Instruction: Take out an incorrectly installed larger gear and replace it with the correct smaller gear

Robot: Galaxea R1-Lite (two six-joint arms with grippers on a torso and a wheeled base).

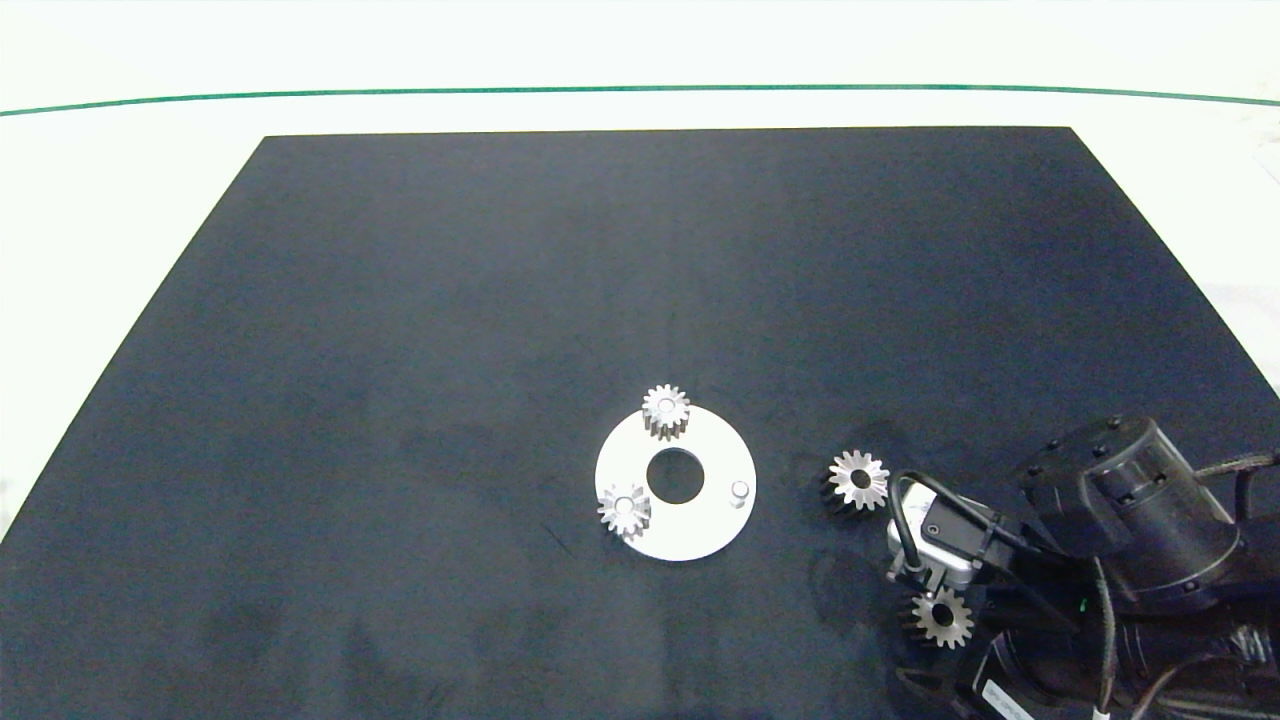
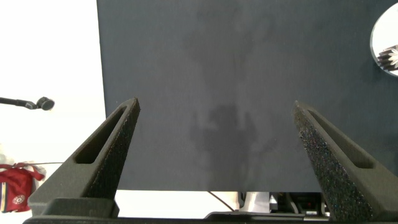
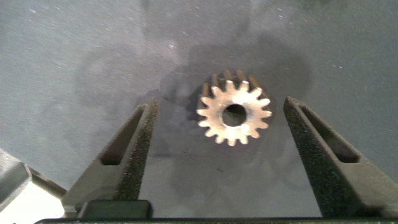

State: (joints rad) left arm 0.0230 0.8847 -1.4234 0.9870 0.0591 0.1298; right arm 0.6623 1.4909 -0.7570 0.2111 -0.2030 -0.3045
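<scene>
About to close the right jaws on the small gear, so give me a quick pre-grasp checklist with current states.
1. Right gripper open: ok, jaws spread wide.
2. Small gear between the jaws: ok, though nearer one finger than the other.
3. Gear lying flat on the mat: ok, hole facing up.
4. Large gear off the plate: ok, it lies on the mat beside the plate.
5. Empty peg free: ok; the other two pegs carry gears.
6. Left gripper out of the way: ok, open over bare mat.
</scene>
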